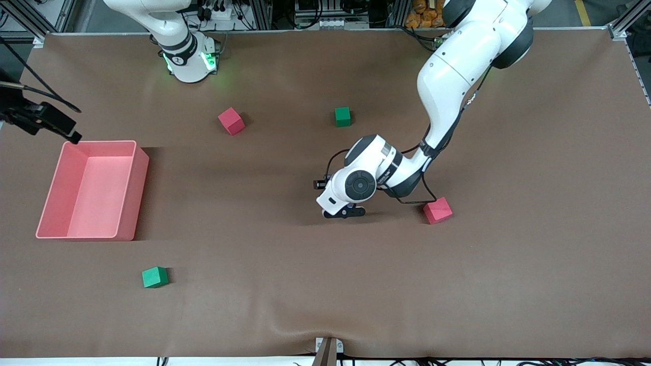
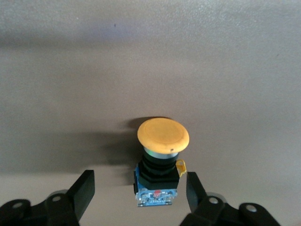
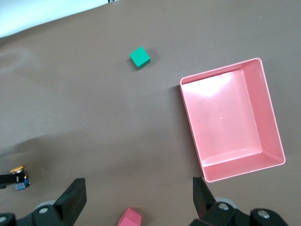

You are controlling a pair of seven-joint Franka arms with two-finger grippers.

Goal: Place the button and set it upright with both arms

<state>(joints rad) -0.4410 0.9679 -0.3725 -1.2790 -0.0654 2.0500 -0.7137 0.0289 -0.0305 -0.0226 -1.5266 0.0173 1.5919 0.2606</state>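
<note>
Right — the front view hides the button under the left arm's wrist; the left wrist view shows it plainly: button (image 2: 162,162) upright on the desk (image 2: 150,61), orange cap up, dark body and small blue board below, standing between the fingers (image 2: 83,190) of the left gripper (image 2: 140,188). Jaws are spread wide, neither finger touching it. That gripper (image 1: 345,212) sits low over mid-desk, beside a red cube (image 1: 438,210).

The right wrist view catches the button (image 3: 19,176) far off, plus the pink bin (image 3: 233,120) and a green cube (image 3: 140,57). The right gripper (image 3: 138,195) is moving, raised by the bin's end of the desk — jaws wide apart, holding nothing.
</note>
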